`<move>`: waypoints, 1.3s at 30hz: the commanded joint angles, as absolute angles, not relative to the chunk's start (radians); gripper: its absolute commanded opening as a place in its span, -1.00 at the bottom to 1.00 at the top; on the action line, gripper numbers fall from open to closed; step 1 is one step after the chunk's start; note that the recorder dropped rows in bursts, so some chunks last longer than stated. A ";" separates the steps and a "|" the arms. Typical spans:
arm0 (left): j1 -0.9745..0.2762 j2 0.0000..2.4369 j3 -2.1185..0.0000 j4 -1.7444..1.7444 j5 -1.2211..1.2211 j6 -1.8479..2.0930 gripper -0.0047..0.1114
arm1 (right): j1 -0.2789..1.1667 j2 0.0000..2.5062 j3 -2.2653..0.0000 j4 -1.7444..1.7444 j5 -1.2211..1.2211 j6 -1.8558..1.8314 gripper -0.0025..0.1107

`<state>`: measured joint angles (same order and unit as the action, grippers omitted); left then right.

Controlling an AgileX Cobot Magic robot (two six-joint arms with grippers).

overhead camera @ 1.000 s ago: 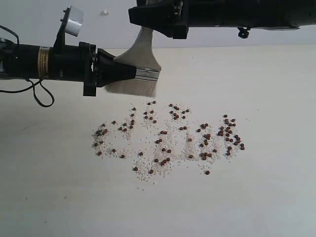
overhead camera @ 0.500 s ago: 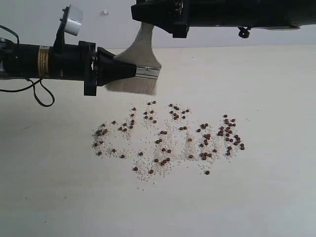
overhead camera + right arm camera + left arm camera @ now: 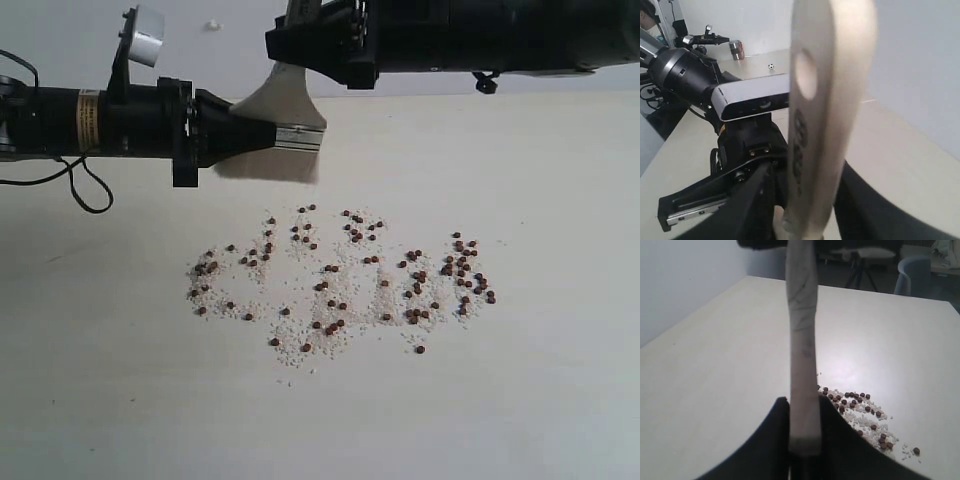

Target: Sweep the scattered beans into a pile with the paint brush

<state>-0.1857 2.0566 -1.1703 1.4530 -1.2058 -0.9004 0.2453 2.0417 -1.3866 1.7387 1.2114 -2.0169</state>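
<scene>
While beans (image 3: 332, 268) lie scattered, left gripper (image 3: 262, 140) holds brush (image 3: 283, 100)

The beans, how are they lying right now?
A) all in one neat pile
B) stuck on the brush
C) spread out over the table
C: the beans lie scattered in a wide loose patch on the table, with gaps between them and no heap.
</scene>
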 commanded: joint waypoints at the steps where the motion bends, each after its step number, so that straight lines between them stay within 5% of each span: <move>1: -0.190 2.053 -1.175 1.427 -1.221 -0.894 -0.92 | 0.242 2.048 -1.410 1.744 1.221 -2.028 -0.30; 16: -0.190 2.053 -1.175 1.413 -1.221 -0.865 -0.92 | 0.242 2.055 -1.463 1.744 1.221 -1.983 -0.33; 20: -0.190 2.053 -1.175 1.413 -1.221 -0.864 -0.92 | 0.242 2.061 -1.465 1.744 1.221 -1.986 -0.54; 23: -0.190 2.053 -1.175 1.420 -1.221 -0.858 -0.92 | 0.242 2.061 -1.465 1.744 1.221 -1.996 -0.96; 31: -0.190 2.053 -1.175 1.410 -1.221 -0.843 -0.91 | 0.242 2.061 -1.465 1.744 1.221 -2.011 -0.96; 36: -0.188 2.053 -1.175 1.392 -1.221 -0.844 -0.06 | 0.242 2.061 -1.465 1.744 1.221 -2.011 -0.96; 39: -0.188 2.053 -1.175 1.388 -1.221 -0.844 0.03 | 0.242 2.061 -1.465 1.744 1.221 -2.011 -0.96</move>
<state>-0.1857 2.0566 -1.1703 1.4079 -1.2089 -0.8454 0.2453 2.0612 -1.4546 1.7339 1.2178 -2.0007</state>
